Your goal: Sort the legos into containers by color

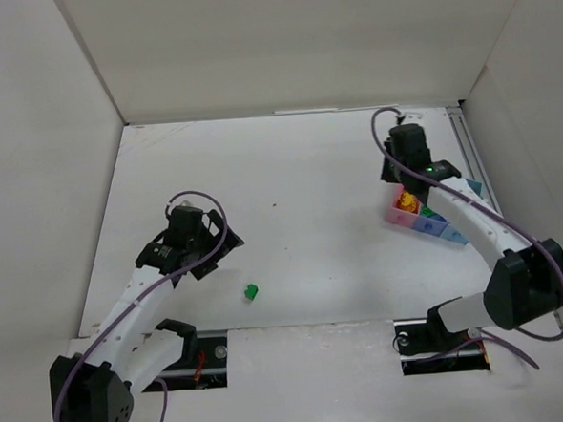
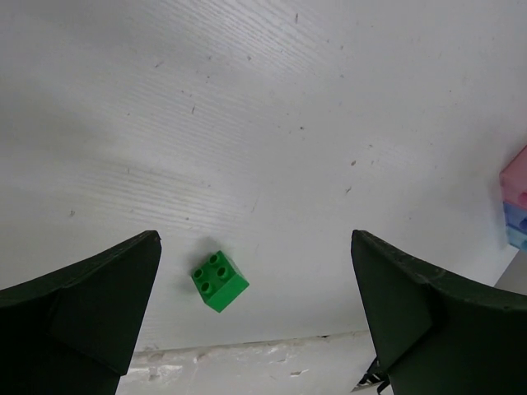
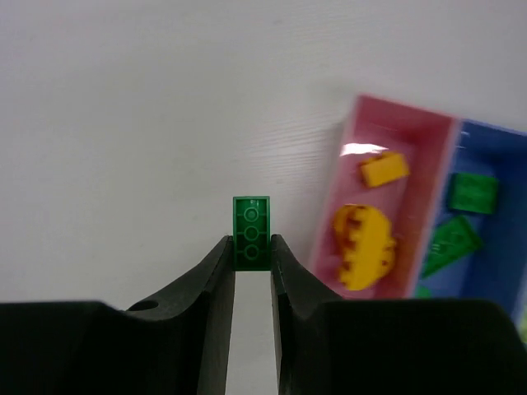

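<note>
My right gripper (image 3: 252,247) is shut on a dark green brick (image 3: 251,232), held above the table just left of the pink bin (image 3: 395,132). The pink bin holds an orange-yellow brick (image 3: 384,169) and a round orange-yellow piece (image 3: 363,245). The dark blue bin (image 3: 494,271) next to it holds green bricks (image 3: 473,192). In the top view the right gripper (image 1: 401,177) hangs at the far end of the bins (image 1: 397,216). My left gripper (image 2: 255,317) is open above the table, with a single green brick (image 2: 219,281) lying between its fingers. That brick shows in the top view (image 1: 251,291).
White walls enclose the table on the left, back and right. The table's near edge (image 2: 272,350) lies just in front of the loose green brick. The bin row also shows at the right edge of the left wrist view (image 2: 517,202).
</note>
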Robot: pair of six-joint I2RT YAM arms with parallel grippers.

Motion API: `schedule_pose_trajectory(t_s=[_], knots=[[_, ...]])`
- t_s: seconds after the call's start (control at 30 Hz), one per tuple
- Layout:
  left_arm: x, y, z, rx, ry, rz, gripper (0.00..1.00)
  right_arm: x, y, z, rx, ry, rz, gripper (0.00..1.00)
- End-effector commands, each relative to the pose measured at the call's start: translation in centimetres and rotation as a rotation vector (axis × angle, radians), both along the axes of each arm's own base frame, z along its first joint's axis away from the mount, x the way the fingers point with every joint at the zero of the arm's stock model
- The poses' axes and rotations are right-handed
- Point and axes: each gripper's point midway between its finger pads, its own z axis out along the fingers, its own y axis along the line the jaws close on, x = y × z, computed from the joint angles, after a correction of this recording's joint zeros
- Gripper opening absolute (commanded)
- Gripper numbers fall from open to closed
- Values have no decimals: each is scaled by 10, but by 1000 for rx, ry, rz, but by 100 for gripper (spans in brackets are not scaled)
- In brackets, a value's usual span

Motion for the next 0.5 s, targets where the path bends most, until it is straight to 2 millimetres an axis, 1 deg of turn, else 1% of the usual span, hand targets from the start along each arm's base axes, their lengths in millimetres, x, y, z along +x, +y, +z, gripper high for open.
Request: schedule_pose_trajectory(t_s=[0.0, 0.03, 0.07, 0.1, 0.13, 0.17, 0.2, 0.23, 0.3, 0.37, 0.4, 0.43, 0.47], knots=[[28, -14, 20, -28, -110, -50, 100, -20, -61, -5, -56, 54, -125, 13], [31, -16, 24, -27, -121, -72, 100, -22, -76, -4, -57, 61, -163, 13], [35, -18, 20, -23, -108, -72, 100, -23, -101, -8, -57, 74, -232, 13], [42, -19, 26, -21, -126, -81, 100, -26, -113, -8, -57, 79, -262, 13], [44, -20, 26, -14, -122, -88, 100, -28, -122, -9, -52, 90, -285, 13], [46, -20, 25, -1, -121, -102, 100, -32, -137, -11, -46, 105, -324, 13], [51, -22, 25, 2, -111, -102, 100, -31, -145, -17, -47, 122, -345, 13], [53, -22, 25, 11, -112, -113, 100, -36, -150, -27, -55, 169, -359, 14], [59, -24, 24, 22, -104, -124, 100, -39, -165, -32, -54, 192, -414, 14], [59, -24, 20, 31, -93, -131, 100, -41, -169, -36, -43, 205, -448, 15], [61, -24, 24, 29, -102, -131, 100, -41, -173, -39, -44, 216, -459, 16], [61, -23, 24, 41, -106, -132, 100, -41, -177, -43, -38, 227, -478, 19], [59, -22, 19, 46, -85, -133, 100, -41, -177, -44, -31, 225, -484, 26]])
